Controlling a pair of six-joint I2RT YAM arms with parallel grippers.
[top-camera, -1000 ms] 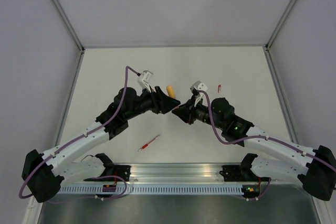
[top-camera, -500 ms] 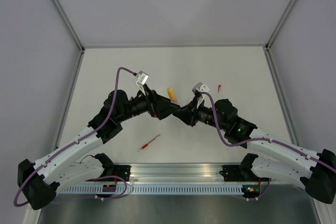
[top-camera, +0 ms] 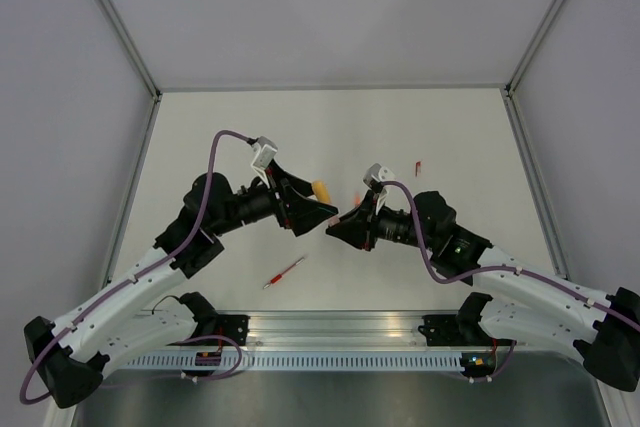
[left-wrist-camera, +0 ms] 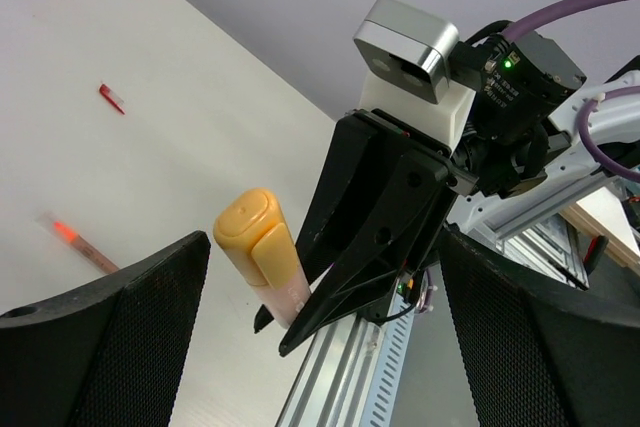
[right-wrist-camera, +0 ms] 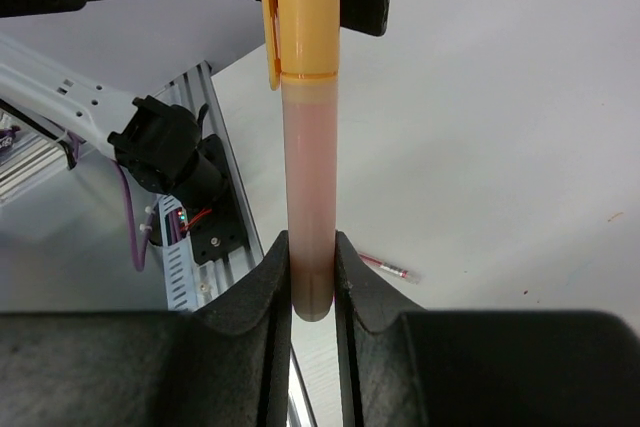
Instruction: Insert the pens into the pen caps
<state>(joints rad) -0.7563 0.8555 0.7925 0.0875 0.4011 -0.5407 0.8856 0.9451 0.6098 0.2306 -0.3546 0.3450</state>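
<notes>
- Pen (right-wrist-camera: 310, 197): translucent pinkish plastic barrel, smooth, with a soft sheen.
- Pen cap (right-wrist-camera: 300, 7): opaque yellow-orange plastic, glossy, with moulded clip.
- Right gripper (right-wrist-camera: 312, 269): black plastic, matt and smooth along the curved inner faces.
- Left gripper (left-wrist-camera: 320, 357): its fingers (left-wrist-camera: 120, 337) are black plastic with a fine dotted, grainy texture.
- Table (top-camera: 450, 127): white, matt, even surface.
- Rail (top-camera: 340, 327): bare silver metal, slotted, dull brushed look.
- Cable (left-wrist-camera: 590, 2): purple sheath, smooth, lightly shiny.
- Camera housing (left-wrist-camera: 405, 35): silver-grey satin shell on a white plastic mount (left-wrist-camera: 415, 99).

White table (top-camera: 450, 127) enclosed by pale grey walls (top-camera: 320, 17), evenly lit.
</notes>
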